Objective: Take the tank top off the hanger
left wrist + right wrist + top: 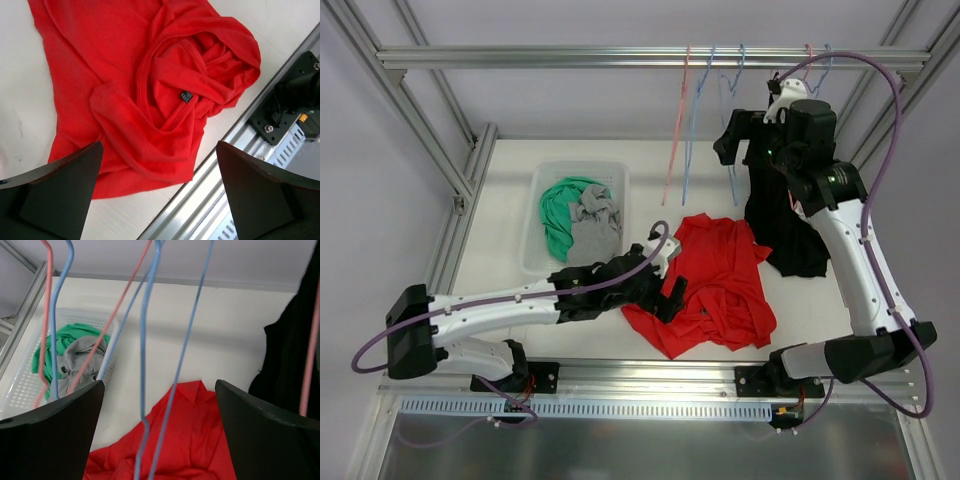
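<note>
**Left gripper (159, 150) spread wide over a red tank top (125, 75) lying on the table (20, 100)**

Dark fingers of the left gripper frame the wrist view on both sides. The jaws are released and nothing is between them. Below them the red tank top lies crumpled on the white table, on no hanger. Its neckline is folded over itself and a small dark label (186, 96) shows inside the collar. One edge of the fabric comes close to the aluminium rail (210, 195) at the near side of the table.

From above, the left arm stretches low across the table and its gripper sits at the left edge of the red heap. Further left stands a white plastic basket (535, 190) holding a green garment (558, 215) and a grey garment (595, 225).

The right gripper (159, 390) is raised to the overhead bar (570, 57), with its jaws apart and gripping nothing. Bare pink and blue wire hangers (677, 130) dangle in front of it. Just beside it a black garment (780, 210) hangs down, its lower end reaching the table next to the red top. How it is hooked above I cannot tell.
</note>
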You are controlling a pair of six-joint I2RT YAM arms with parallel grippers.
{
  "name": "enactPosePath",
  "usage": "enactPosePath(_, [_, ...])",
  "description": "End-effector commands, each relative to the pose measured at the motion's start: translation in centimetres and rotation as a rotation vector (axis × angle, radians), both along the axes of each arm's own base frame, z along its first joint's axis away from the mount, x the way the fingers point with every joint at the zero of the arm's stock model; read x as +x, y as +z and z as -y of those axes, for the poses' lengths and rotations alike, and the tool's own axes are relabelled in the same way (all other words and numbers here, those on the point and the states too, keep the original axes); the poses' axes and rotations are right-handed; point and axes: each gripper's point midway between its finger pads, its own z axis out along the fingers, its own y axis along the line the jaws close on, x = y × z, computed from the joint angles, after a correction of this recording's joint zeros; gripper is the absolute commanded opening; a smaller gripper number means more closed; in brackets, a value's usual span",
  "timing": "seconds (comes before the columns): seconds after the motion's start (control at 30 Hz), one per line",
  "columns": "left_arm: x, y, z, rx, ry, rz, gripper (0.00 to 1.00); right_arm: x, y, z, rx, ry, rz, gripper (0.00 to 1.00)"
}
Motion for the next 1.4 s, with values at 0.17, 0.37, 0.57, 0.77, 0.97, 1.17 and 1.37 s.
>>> enactPosePath(0.17, [3.4, -1.6, 7.3, 0.064, 0.016, -0.006, 0.99, -9.9, 4.2, 6.9, -0.023, -0.113, 0.137, 0.99])
enactPosePath(0.37, [4.8, -6.5, 11.0, 0.163, 0.004, -0.039, 0.99, -19.1, 4.9, 8.4, -0.028, -0.073, 0.236, 1.00])
enactPosePath(0.57, [6.1, -13.0, 11.5, 0.327, 0.080, -0.042, 0.99, -26.1, 5.4, 6.7, 0.022, 0.103, 0.353, 0.99])
enactPosePath(0.77, [7.2, -18.7, 10.1, 0.495, 0.127, -0.030, 0.99, -30.7, 5.1, 4.2, 0.066, 0.311, 0.405, 1.00])
enactPosePath(0.97, [4.9, -19.9, 7.8, 0.533, 0.144, -0.066, 0.00, -32.1, 5.0, 4.9, 0.057, 0.286, 0.446, 1.00])
enactPosePath(1.17, [5.6, -9.7, 4.9, 0.373, 0.251, 0.041, 0.00, -31.6, 4.9, 5.6, 0.051, 0.240, 0.444, 0.99])
enactPosePath(1.37, [6.6, 4.2, 1.6, 0.123, 0.339, 0.191, 0.00, -30.9, 4.7, 6.9, 0.058, 0.144, 0.457, 1.00])
